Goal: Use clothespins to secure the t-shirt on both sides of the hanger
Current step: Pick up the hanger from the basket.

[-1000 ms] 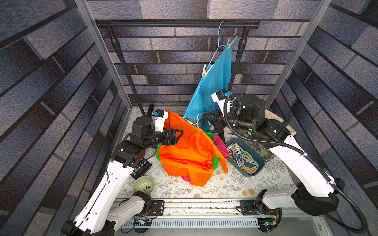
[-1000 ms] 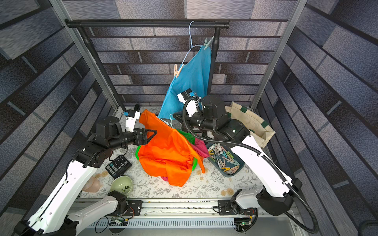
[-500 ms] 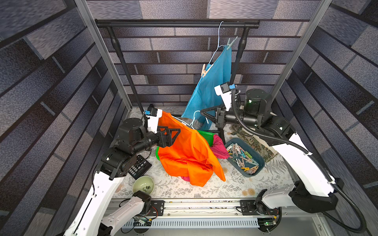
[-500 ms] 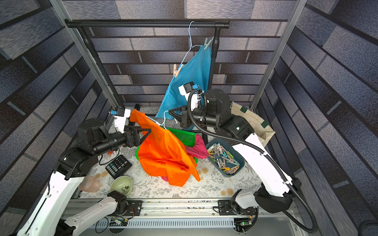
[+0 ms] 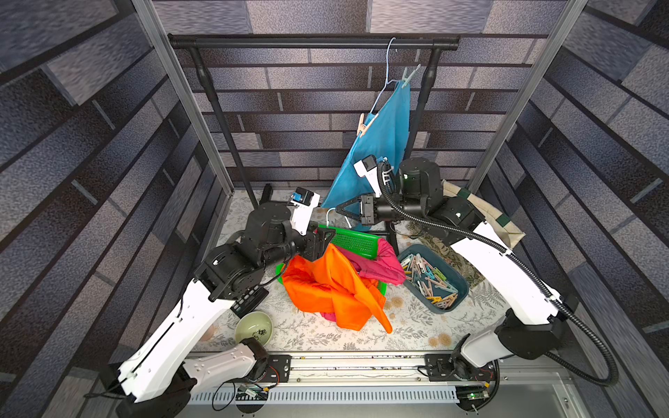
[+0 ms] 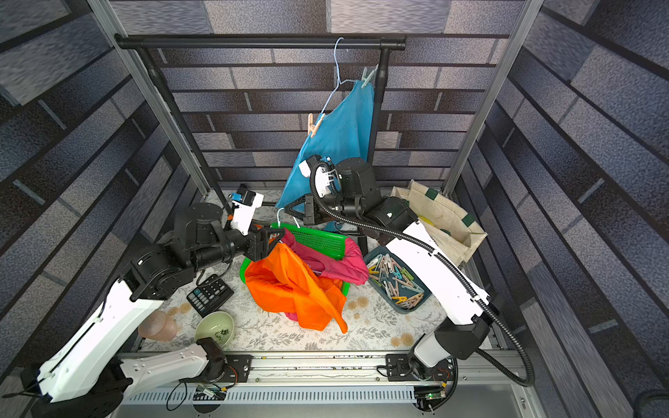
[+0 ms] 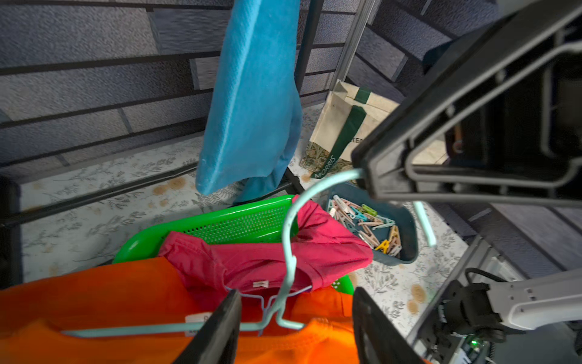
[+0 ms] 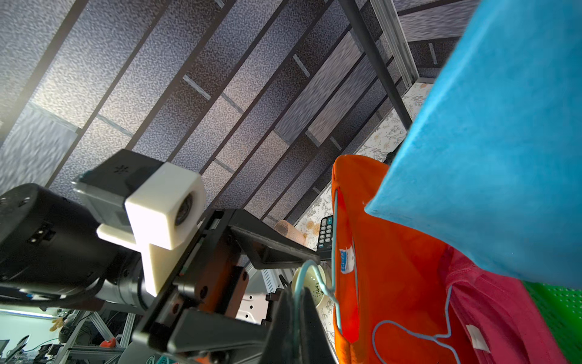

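1. Right jaws are clamped on the hanger's [image 7: 284, 239] hook, just above the green basket's [image 5: 353, 240] far edge.
2. Left jaws have narrowed yet stand apart, straddling the hanger's neck, gripping nothing.
3. The orange t-shirt [image 5: 325, 286] has sagged onto the basket; it probably needs raising before pinning.
4. Clothespins [image 5: 427, 278] lie untouched in the tray [image 5: 457, 286] beside the basket.

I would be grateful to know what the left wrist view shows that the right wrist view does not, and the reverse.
Only the left wrist view shows the clothespins in their tray and the tote bag. Only the right wrist view shows the calculator, the bowl and the left wrist camera. Both show the orange t-shirt, the blue t-shirt, the pink garment, the green basket and the light blue hanger.
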Controlling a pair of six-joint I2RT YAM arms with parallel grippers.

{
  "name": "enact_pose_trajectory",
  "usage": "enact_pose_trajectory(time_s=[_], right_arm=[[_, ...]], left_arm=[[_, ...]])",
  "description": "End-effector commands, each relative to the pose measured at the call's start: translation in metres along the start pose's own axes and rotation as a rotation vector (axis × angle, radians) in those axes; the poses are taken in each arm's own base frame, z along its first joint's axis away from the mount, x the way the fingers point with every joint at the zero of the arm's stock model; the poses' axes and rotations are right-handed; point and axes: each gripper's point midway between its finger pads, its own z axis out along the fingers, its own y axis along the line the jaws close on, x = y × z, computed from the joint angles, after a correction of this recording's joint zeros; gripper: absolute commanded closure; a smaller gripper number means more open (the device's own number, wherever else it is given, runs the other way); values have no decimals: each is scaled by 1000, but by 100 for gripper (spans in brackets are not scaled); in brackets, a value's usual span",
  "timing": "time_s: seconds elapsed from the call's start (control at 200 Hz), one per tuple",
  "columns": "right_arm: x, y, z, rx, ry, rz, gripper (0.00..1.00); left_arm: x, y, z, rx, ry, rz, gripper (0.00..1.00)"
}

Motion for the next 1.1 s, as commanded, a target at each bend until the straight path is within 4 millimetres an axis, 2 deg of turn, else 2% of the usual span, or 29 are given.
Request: enact_pose_trajectory(time_s=[0.0, 0.07, 0.205, 0.256, 0.396, 0.466, 0.546, 0.631, 0.722, 0.907, 1.022, 1.097], right_arm=[[-11, 22, -13, -60, -45, -20, 100], [-11, 23, -13, -65, -45, -21, 100], [-10, 24, -11, -80, -41, -13, 100], [-9, 23, -10, -80, -39, -12, 100], [-5, 17, -18, -31, -48, -40, 68], [-2, 11, -31, 31, -71, -86, 58], [2, 4, -51, 111, -113, -150, 52], [9, 4, -70, 147, -145, -217, 48], [28, 4, -79, 138, -118, -277, 45], [70, -12, -74, 123, -1, -329, 45], [85, -23, -68, 120, 32, -331, 45], [94, -34, -63, 136, 52, -322, 48]], left_arm=[[-10, 15, 0, -113, -18, 55, 50], [-15, 13, 5, -106, -34, 55, 58], [-25, 13, 8, -109, -70, 48, 92], [-28, 13, 8, -113, -81, 47, 100], [-39, 18, -1, -141, -134, 47, 100], [-45, 22, -8, -149, -168, 44, 100], [-54, 28, -20, -142, -207, 29, 100], [-66, 33, -34, -117, -250, 6, 100], [-80, 34, -49, -76, -296, -16, 100], [-105, 29, -74, 0, -363, -37, 100], [-110, 27, -79, 17, -373, -41, 100], [-112, 26, -81, 30, -377, -53, 100]])
